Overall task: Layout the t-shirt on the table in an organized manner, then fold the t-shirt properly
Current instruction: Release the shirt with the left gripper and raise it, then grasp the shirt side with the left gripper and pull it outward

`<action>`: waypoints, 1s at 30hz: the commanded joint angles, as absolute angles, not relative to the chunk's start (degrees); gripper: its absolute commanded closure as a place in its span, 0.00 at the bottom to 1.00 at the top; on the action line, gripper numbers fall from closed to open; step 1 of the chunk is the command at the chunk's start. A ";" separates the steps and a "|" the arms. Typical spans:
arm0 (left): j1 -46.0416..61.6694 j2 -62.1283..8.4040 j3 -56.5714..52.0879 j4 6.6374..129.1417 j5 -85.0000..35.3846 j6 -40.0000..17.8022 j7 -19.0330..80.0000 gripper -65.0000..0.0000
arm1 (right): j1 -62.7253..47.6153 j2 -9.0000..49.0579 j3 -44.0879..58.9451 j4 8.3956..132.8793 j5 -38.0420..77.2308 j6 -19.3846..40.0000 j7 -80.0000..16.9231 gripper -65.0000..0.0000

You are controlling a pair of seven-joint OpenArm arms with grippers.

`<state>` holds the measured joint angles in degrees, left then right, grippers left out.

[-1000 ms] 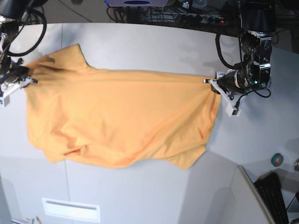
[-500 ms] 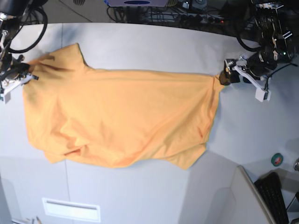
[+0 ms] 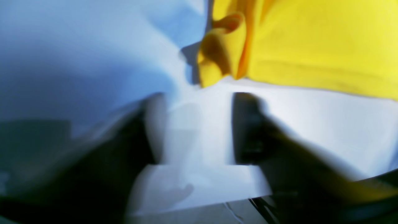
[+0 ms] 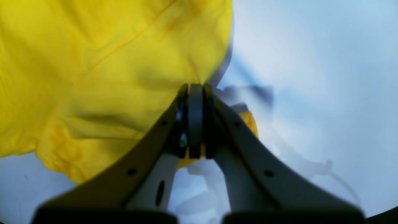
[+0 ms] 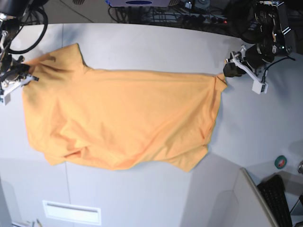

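The large orange-yellow cotton t-shirt (image 5: 120, 120) lies spread, wrinkled, across the middle of the broad white table (image 5: 156, 45). The right gripper (image 4: 195, 93) is clamped on the shirt's left corner. The left gripper (image 3: 199, 124) stands with jaws apart, empty, just beside the shirt's bunched right corner.

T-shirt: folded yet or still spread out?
Spread, not folded. The t-shirt lies open across the table, rumpled along its near edge; the right gripper is shut on one corner.
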<state>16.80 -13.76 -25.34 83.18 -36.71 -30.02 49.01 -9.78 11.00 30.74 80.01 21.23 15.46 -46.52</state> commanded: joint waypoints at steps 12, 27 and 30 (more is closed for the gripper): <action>-4.35 -13.76 -3.65 71.52 -34.95 -16.40 47.96 1.00 | -9.27 12.09 30.99 80.92 21.67 15.43 -45.76 1.00; -25.45 -8.31 2.95 41.71 -15.60 -16.22 31.43 1.00 | 1.63 15.78 30.73 73.45 21.58 15.43 -45.23 1.00; -27.38 -6.81 2.95 38.46 -13.23 -16.22 27.47 1.00 | 4.53 17.71 27.82 69.76 21.58 15.43 -41.89 1.00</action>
